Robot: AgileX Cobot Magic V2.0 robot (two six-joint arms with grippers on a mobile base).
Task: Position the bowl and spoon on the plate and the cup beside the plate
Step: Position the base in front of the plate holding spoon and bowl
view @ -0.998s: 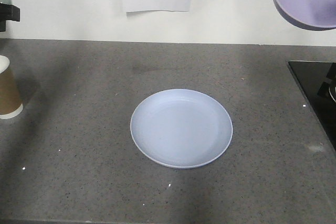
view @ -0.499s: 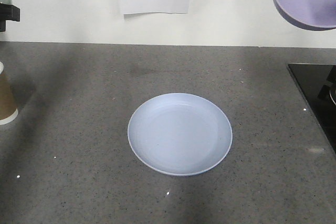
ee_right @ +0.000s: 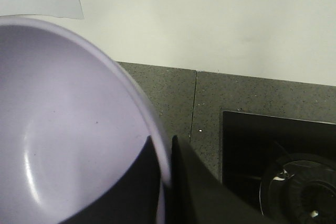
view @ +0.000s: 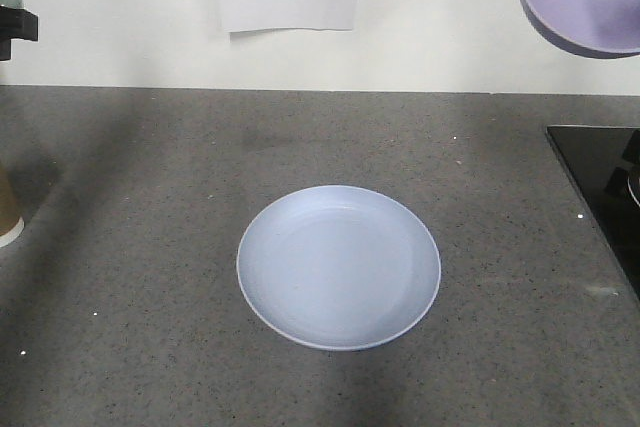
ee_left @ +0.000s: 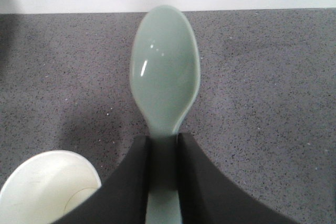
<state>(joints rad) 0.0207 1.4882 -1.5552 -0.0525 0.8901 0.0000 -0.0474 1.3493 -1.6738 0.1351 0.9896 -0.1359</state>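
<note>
So far nothing is placed: the plate (view: 338, 267) lies bare about the middle of the countertop (view: 150, 197). The bowl (ee_right: 63, 129) hangs in the air above the back right corner, its rim pinched by the right gripper (ee_right: 164, 148), one finger inside and one outside. The left gripper (ee_left: 164, 148) is clamped on the handle of the spoon (ee_left: 165, 72), scoop pointing at the wall, above the left edge. The cup (ee_left: 47, 187) stands upright at that edge, well apart from the plate (so I judge all three placements are still to come). Only its white mouth shows at the left wrist, and the front view cuts off most of it. Much of the bowl is also out of frame, and the spoon's handle end is hidden.
</note>
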